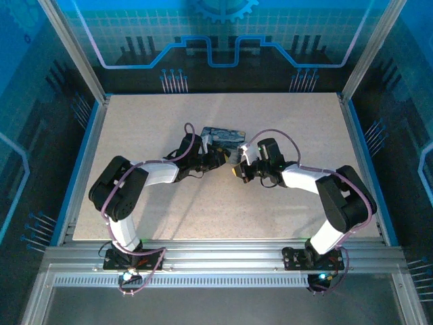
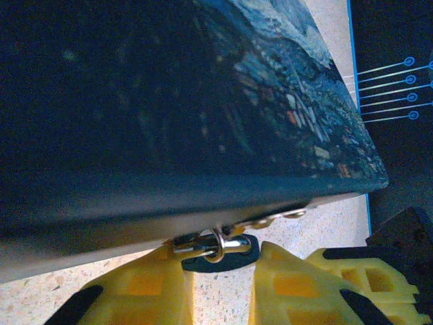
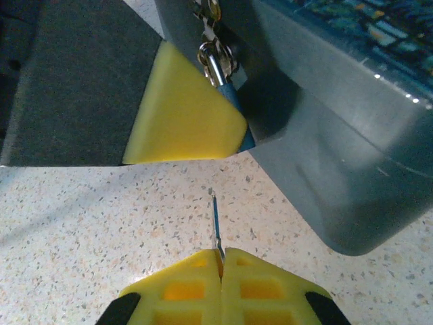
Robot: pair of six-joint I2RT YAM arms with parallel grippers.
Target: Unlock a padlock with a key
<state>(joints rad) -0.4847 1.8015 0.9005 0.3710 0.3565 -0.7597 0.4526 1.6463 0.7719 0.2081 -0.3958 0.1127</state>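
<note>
left gripper [image 2: 218, 263] clamps padlock [image 2: 215, 245] | right gripper [image 3: 220, 254] pinches key [image 3: 215, 220] | left arm [image 1: 152, 172], right arm [image 1: 304, 179] angled inward

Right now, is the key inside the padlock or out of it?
Out. The right gripper pinches the key, its tip over bare table, short of the padlock that the left gripper holds at the box.

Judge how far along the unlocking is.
Done: right gripper pinches the key; left gripper seems to steady the padlock on the box. In hand: key tip aimed at the padlock, short of it. Left: insert, turn, open it.
</note>
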